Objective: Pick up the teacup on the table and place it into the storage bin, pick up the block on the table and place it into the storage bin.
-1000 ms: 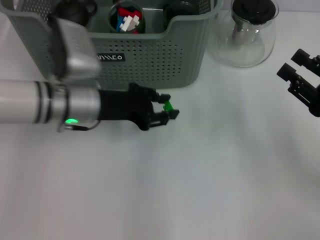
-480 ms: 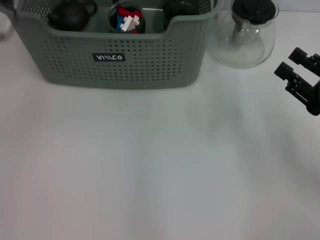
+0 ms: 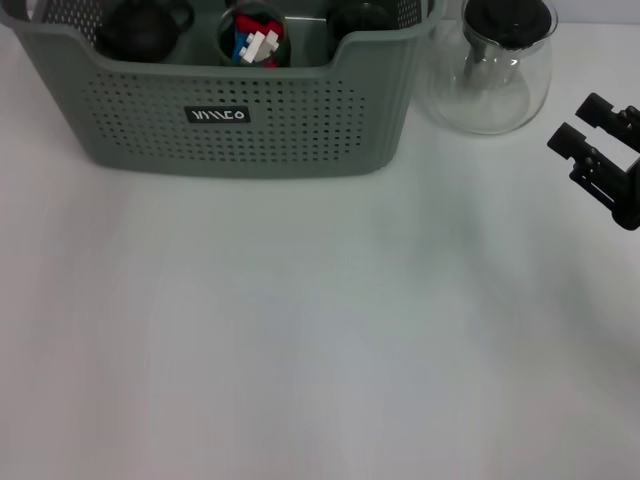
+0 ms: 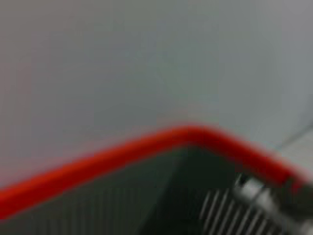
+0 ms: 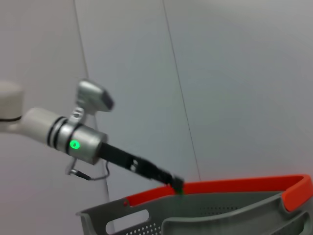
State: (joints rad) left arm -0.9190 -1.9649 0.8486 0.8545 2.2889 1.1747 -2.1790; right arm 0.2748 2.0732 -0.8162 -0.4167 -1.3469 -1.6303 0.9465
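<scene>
The grey-green storage bin (image 3: 300, 120) stands at the back of the white table, and its rim (image 5: 205, 215) also shows in the right wrist view. Inside it are a dark teacup (image 3: 358, 14), a dark teapot (image 3: 140, 28) and a cup of coloured blocks (image 3: 252, 35). My left gripper (image 5: 175, 184) is out of the head view. The right wrist view shows it raised over the bin's rim, shut on a small green block (image 5: 178, 186). My right gripper (image 3: 573, 122) hangs open and empty at the table's right edge.
A clear glass pot with a black lid (image 3: 492, 62) stands right of the bin. A red-rimmed edge (image 5: 234, 185) runs along the top of the bin in the right wrist view. The left wrist view is a blur of red edge and dark surface.
The left arm, which held the green block low in front of the bin a second ago, has lifted out of the head view. The right gripper has barely shifted.
</scene>
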